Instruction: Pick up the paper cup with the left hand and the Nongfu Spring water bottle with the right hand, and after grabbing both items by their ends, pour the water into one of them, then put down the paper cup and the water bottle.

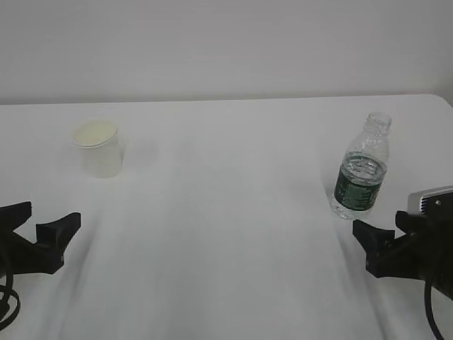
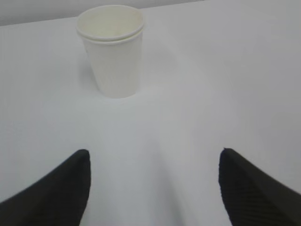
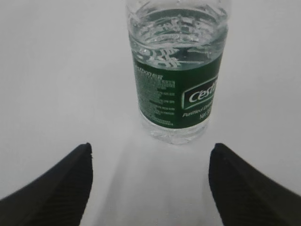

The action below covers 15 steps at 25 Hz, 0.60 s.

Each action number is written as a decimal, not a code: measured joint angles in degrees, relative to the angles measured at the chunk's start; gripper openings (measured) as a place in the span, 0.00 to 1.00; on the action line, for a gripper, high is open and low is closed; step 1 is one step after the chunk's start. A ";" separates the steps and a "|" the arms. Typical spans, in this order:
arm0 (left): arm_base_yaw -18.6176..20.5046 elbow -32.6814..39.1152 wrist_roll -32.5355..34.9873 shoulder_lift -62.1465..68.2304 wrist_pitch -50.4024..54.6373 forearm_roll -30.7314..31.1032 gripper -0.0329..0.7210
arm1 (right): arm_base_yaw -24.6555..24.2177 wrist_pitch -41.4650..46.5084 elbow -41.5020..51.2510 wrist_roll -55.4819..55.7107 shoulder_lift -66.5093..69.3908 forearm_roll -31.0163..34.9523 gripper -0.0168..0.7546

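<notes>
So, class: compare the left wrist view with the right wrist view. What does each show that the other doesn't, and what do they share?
Only the left wrist view: the paper cup, upright, ahead of the open left pincer, untouched. Only the right wrist view: the water bottle with its green label, water inside, upright ahead of the open right pincer. Both: the white table and two dark fingertips at the bottom corners.

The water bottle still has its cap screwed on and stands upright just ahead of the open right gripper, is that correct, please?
Not quite: the water bottle has no cap; the exterior view shows its open neck. It does stand upright just ahead of the open right gripper.
</notes>
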 joint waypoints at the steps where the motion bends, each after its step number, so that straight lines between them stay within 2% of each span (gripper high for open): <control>1: 0.00 0.00 0.00 0.29 0.00 0.00 0.86 | 0.00 0.00 -0.43 0.00 0.38 0.00 0.78; 15: 0.00 0.00 0.00 1.52 0.00 -0.07 0.83 | 0.00 -0.12 -4.70 -2.41 2.41 0.23 0.78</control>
